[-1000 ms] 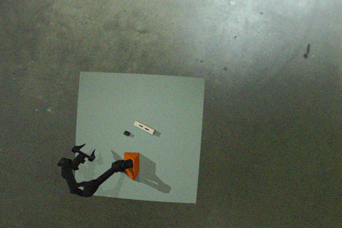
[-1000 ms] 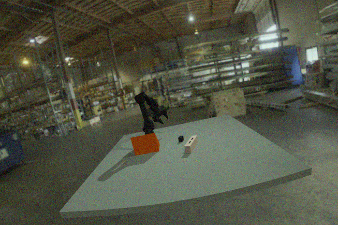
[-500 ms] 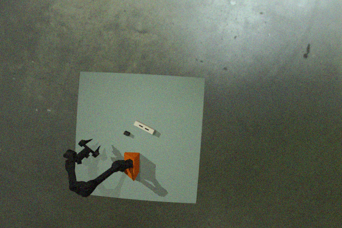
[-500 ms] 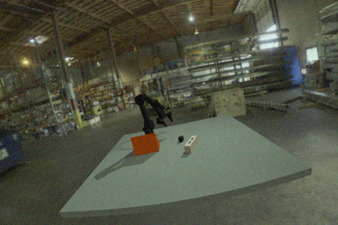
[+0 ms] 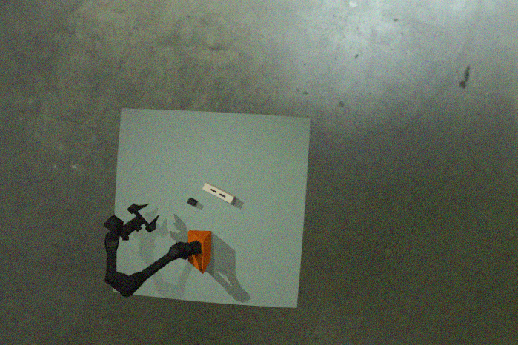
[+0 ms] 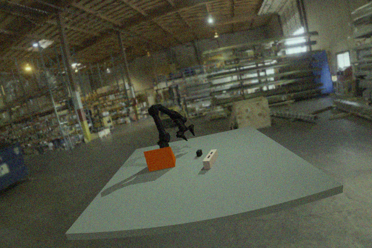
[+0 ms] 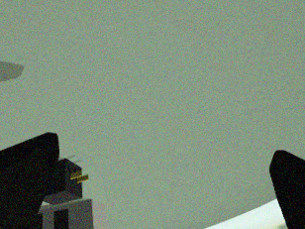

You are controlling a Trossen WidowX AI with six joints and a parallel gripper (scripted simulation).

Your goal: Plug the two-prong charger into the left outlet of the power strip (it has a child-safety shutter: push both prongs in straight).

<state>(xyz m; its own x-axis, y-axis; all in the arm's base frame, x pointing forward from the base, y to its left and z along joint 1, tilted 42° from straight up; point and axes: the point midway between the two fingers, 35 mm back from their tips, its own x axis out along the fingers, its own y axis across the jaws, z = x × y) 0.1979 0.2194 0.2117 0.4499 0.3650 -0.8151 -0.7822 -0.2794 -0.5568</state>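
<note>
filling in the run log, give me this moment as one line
phase: approach | gripper: open, holds nothing, above table | charger: on table, untouched, beside power strip | outlets: both free

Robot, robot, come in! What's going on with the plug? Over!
Gripper open, empty, in the air. Charger on the table, beside the power strip, not plugged in. Nothing between gripper and charger.

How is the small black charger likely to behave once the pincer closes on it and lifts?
The charger looks like a compact, blocky body, so probably stiff and light. It rests apart from the power strip, so a nudge would likely slide it, not roll it. Its thin prongs may skew it in the open pincer.
</note>
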